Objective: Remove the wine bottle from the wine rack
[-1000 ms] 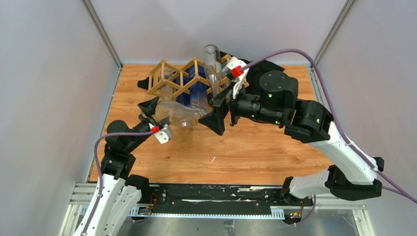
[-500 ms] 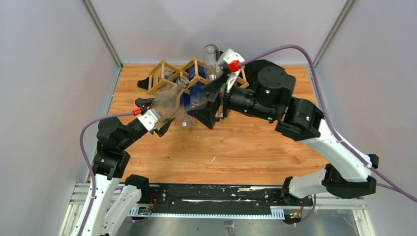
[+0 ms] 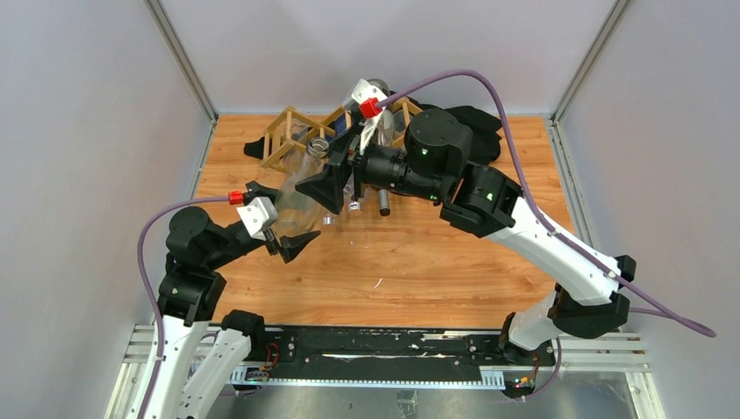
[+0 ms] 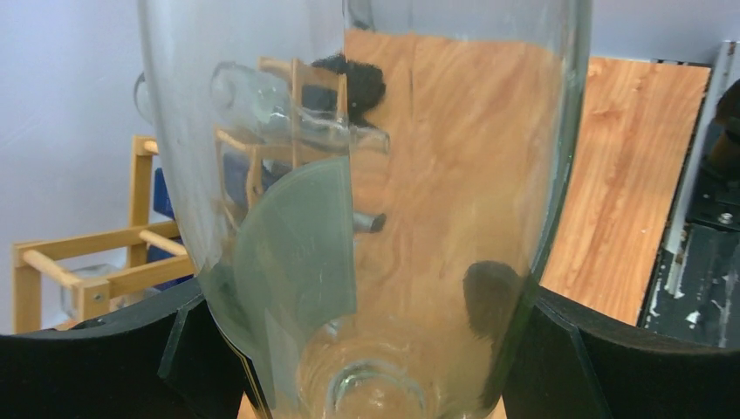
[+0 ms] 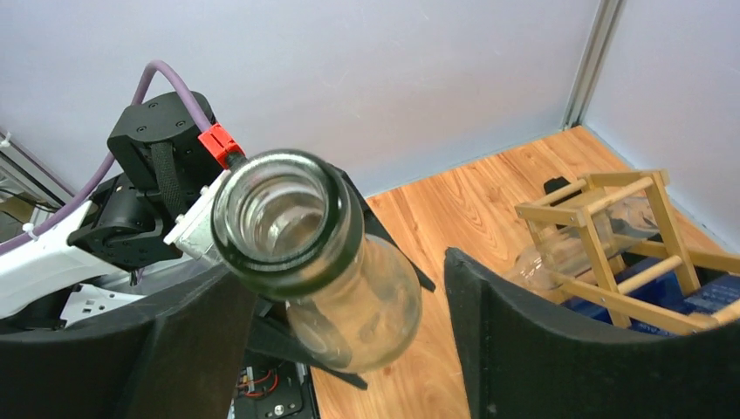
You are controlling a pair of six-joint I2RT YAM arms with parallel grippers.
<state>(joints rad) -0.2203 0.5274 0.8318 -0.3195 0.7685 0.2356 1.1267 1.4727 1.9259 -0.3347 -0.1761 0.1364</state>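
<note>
Table (image 3: 454, 271): wood top. Wine rack (image 3: 292, 131) sits at its far edge, right half hidden behind my right arm. Wine bottle (image 3: 301, 188) is off the rack, tilted in the air just in front, mouth up. My left gripper (image 4: 362, 327) is clamped on its body. My right gripper (image 5: 345, 279) stands wide apart around the neck; can't tell if it touches.

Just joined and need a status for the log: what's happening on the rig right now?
The left gripper is clamped on the body of a clear glass bottle, holding it tilted just in front of the wooden rack. The right gripper is open, with its fingers either side of the bottle's neck and not gripping it. Another bottle lies in the rack.
</note>
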